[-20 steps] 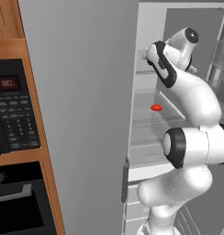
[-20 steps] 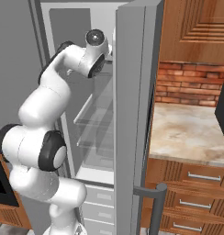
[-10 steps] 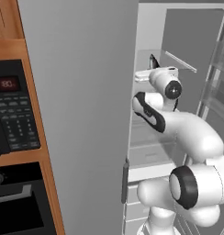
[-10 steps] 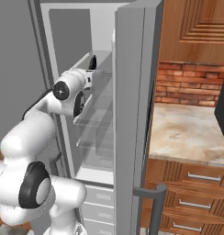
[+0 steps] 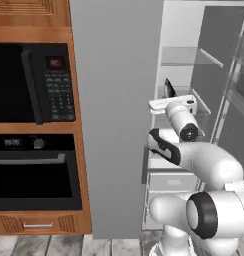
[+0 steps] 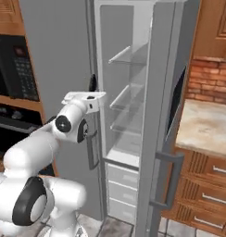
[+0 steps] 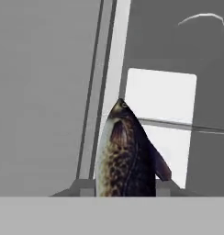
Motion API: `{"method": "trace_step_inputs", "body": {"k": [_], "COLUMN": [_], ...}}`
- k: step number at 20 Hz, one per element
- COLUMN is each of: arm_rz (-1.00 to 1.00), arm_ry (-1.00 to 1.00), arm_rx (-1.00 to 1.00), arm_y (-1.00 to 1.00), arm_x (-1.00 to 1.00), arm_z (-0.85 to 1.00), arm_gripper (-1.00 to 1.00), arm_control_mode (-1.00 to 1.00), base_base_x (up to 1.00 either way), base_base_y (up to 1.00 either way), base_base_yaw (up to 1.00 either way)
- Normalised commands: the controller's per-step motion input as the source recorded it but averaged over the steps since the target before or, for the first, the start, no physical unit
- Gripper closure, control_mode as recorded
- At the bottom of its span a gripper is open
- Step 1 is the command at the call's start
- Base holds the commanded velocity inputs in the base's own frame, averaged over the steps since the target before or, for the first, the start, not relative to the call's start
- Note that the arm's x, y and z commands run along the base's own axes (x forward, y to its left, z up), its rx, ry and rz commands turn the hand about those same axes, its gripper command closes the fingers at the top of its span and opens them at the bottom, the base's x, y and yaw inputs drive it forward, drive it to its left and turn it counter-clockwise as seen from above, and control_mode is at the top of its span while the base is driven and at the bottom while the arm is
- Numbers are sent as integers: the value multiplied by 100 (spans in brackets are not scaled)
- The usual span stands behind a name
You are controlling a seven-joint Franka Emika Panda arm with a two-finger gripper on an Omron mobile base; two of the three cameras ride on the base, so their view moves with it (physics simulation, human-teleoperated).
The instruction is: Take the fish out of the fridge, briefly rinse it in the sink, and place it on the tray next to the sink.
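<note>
Gripper (image 5: 168, 94) clenched on the fish (image 7: 125, 153) | fish sticks out forward from its fingertips | open fridge (image 6: 147, 92) beyond

Your claw (image 6: 91, 88) points forward just outside the open fridge (image 6: 133, 92), with the dark fish (image 6: 92, 82) sticking out forward from it. To the right, a stone-topped counter (image 6: 205, 127) sits below a brick wall (image 6: 210, 78).
</note>
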Motion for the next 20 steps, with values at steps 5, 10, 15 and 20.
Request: {"method": "trace_step_inputs", "body": {"k": [5, 10, 15, 20], "arm_rz": [0, 0, 0, 0], "arm_ry": [0, 0, 0, 0], "arm_rx": [0, 0, 0, 0], "arm_y": [0, 0, 0, 0], "arm_x": [0, 0, 0, 0], "arm_z": [0, 0, 0, 0], "arm_gripper": [100, 100, 100, 100], "arm_control_mode": [100, 100, 100, 100], "base_base_x": [-49, -12, 0, -18], "base_base_y": [0, 11, 19, 40], "base_base_yaw": [75, 77, 69, 51]}}
